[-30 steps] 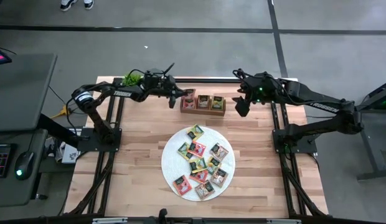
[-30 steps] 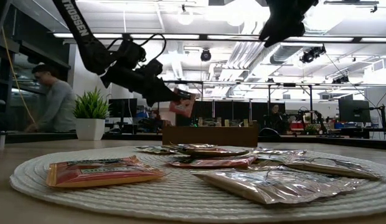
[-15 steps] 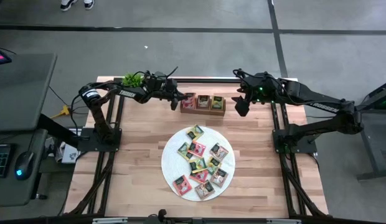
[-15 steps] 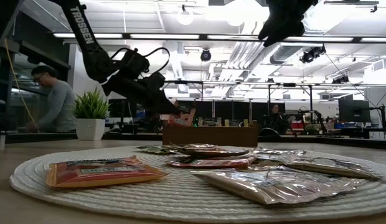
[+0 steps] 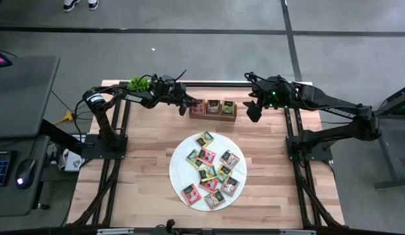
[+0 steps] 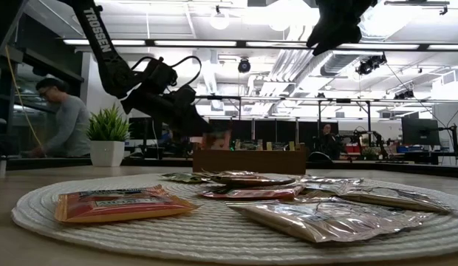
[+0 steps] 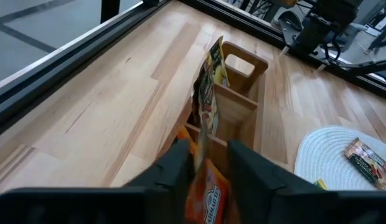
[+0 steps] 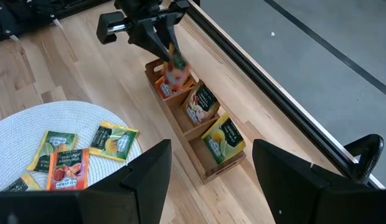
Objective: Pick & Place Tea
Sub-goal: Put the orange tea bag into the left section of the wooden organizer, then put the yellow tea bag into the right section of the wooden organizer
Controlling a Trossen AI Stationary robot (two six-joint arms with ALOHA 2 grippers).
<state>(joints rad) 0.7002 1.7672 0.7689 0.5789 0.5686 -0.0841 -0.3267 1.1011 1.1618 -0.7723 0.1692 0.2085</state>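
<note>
Where a second ago the left gripper [image 5: 189,104] held a red packet [image 8: 176,70] up in the air above the wooden tray [image 5: 213,115], I now see it lowered to the tray's end compartment nearest the left arm, with the packet blurred just above that slot in the low view.

The packet is red-orange, edge-on between the left fingers [image 7: 174,163] in the wrist view, over another orange packet already standing in that compartment. The fingers are opening to let it go.

The middle compartment holds a brown-and-yellow packet [image 8: 201,104]; the far one holds a yellow-green packet [image 8: 223,138]. The remaining tea packets [image 5: 209,171] lie flat and scattered on the round white mat [image 5: 178,171], in red, green, yellow and dark wrappers.

Left arm reaches across the back of the table, wrist angled down toward the tray. Right gripper [image 5: 253,111] hangs above the table just beyond the tray's other end, fingers spread wide with nothing between them. A person stands in the room behind, near a potted plant [image 6: 107,135].
</note>
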